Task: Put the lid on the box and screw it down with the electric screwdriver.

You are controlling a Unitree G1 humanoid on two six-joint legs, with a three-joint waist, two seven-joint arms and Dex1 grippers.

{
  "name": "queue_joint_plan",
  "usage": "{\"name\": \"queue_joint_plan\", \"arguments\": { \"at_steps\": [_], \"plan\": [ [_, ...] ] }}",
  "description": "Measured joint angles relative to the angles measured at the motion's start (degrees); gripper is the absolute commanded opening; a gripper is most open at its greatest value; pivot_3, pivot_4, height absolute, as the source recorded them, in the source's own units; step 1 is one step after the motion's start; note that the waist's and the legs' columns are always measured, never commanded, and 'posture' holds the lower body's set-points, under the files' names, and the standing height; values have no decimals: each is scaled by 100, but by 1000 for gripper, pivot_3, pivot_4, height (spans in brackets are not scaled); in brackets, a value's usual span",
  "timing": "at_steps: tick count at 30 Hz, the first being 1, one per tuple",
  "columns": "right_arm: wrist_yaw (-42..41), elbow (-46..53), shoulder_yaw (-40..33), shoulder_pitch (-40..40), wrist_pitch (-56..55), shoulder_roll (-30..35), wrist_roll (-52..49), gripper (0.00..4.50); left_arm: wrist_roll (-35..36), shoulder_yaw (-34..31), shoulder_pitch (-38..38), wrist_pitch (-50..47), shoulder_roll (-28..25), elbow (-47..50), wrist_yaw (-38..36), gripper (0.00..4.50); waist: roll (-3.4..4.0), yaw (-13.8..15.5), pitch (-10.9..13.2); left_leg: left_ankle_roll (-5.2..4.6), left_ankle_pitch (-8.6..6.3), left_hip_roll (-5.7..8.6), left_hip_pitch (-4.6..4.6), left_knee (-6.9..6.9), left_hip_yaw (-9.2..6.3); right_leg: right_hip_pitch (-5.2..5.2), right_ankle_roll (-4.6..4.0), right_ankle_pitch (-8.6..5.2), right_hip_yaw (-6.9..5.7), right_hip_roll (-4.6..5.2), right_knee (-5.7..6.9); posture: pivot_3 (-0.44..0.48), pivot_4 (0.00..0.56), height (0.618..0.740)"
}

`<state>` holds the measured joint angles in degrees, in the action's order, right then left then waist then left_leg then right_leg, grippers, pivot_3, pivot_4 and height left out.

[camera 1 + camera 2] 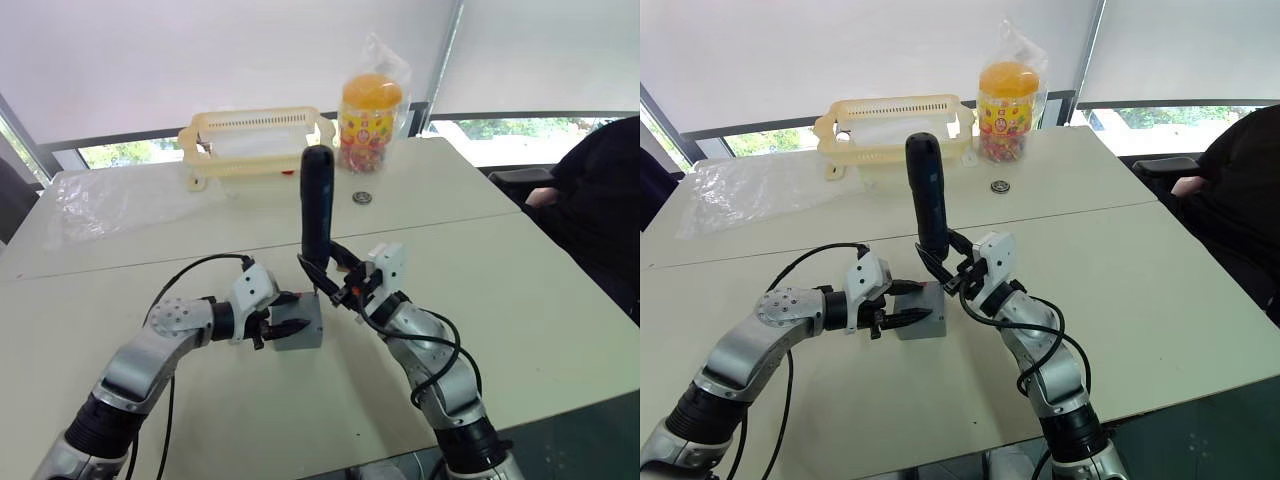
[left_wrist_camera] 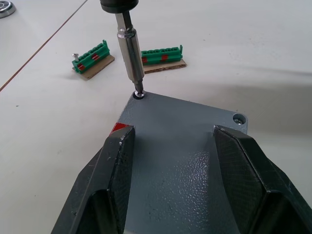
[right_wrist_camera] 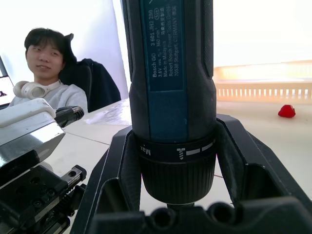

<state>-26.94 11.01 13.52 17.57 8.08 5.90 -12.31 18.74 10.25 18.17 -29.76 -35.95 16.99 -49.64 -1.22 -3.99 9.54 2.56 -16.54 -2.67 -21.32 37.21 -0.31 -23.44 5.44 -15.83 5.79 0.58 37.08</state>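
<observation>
The electric screwdriver (image 3: 170, 97) carries a blue label reading "Bosch GO", "3.6V" and "Made in Malaysia". Its black collar is marked "Max" beside a small screw sign. The smaller print is too fine to read.

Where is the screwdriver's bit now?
In the left wrist view, the bit stands on a corner screw of the lid, beyond the left pincer.

The flat square grey plastic lid (image 2: 180, 141) is set on the small deep grey plastic box (image 1: 300, 330); two green terminal blocks (image 2: 92, 56) are placed just behind it.
</observation>
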Motion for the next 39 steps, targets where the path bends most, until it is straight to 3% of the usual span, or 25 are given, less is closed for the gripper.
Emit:
{"name": "queue_joint_plan", "arguments": {
  "at_steps": [39],
  "plan": [
    [-177,-459,58,11,-481,38,283,1766,-99,33,-53,21,0,-6,72,2569,-7,7,-77,0,0,-1,10,-1,0,10,-11,-6,0,0,0,0,150,740]
  ]
}}
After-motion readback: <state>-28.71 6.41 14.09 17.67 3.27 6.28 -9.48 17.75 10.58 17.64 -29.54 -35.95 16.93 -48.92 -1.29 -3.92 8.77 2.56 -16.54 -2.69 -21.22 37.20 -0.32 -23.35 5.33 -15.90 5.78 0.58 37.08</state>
